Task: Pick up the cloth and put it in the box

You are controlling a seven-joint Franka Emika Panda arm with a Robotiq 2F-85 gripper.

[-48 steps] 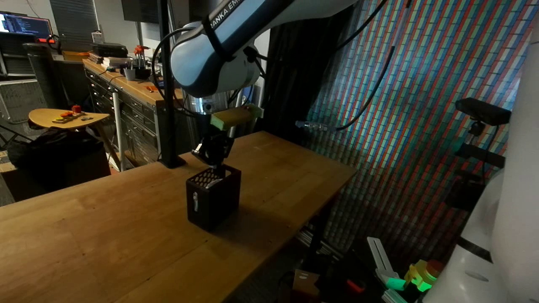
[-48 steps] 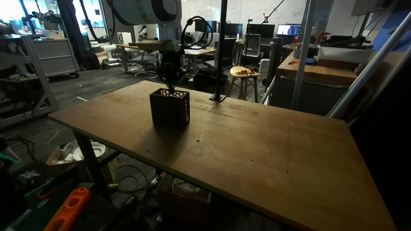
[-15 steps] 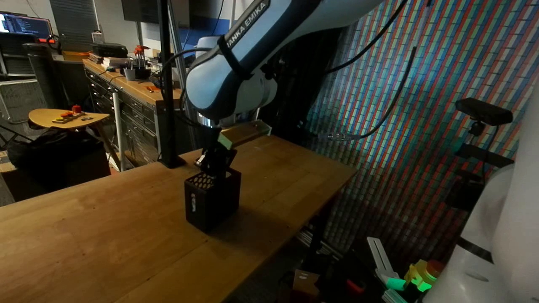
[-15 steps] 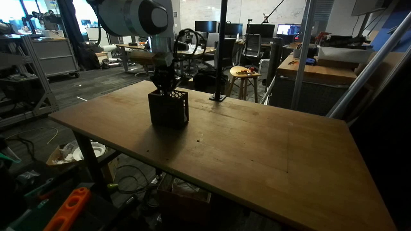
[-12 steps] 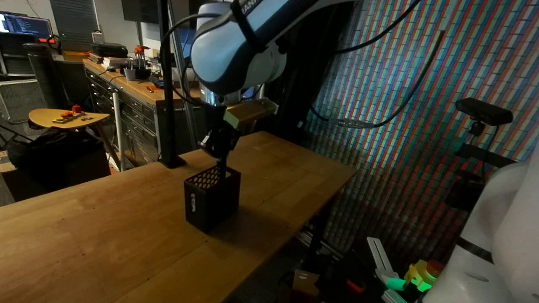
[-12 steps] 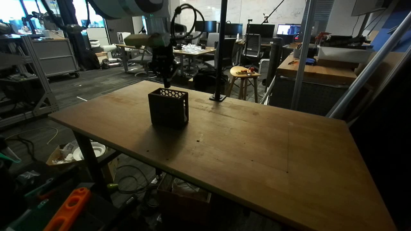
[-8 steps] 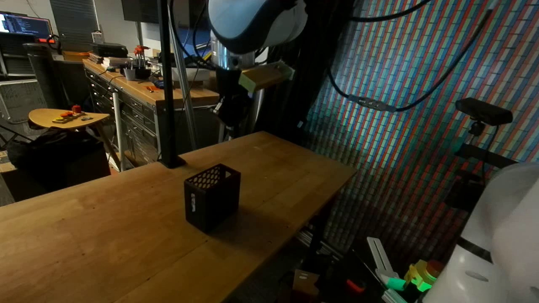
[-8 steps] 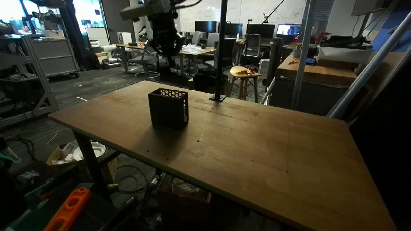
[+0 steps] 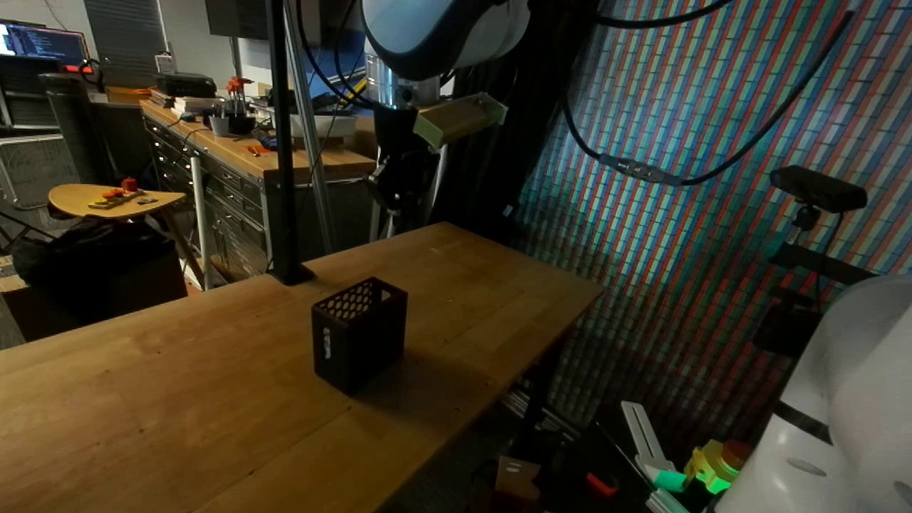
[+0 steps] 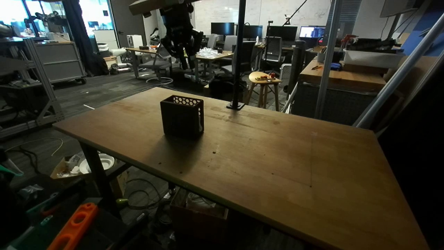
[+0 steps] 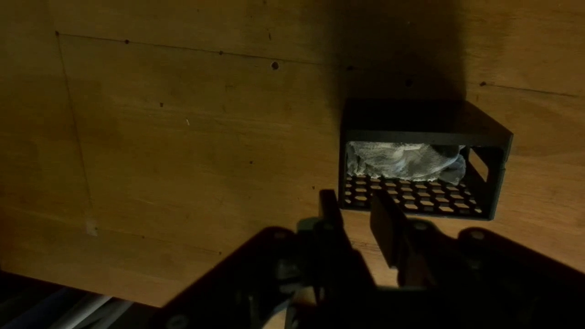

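Observation:
Inside the black lattice-walled box [image 11: 420,137] the cloth [image 11: 402,160] lies crumpled, pale grey-green, seen from above in the wrist view. The box [image 9: 377,342] stands upright on the table in both exterior views, and a pale bit shows through its side slot. In an exterior view my gripper [image 10: 187,64] hangs well above and clear of the box [image 10: 182,119]. Seen from the wrist, the gripper [image 11: 353,198] has its fingers apart, with bare wood visible through the gap and nothing held.
The box rests on a wooden table [image 9: 214,399]. A black upright pole [image 10: 238,55] is fixed at the table's edge, behind the box. A cable [image 9: 634,169] hangs by the patterned curtain, and a camera on a mount [image 9: 816,189] stands beyond the table's end.
A second ago the gripper was down in the mouth of the box. It has since risen high above it, and its fingers have parted. The box has stayed in place over that second.

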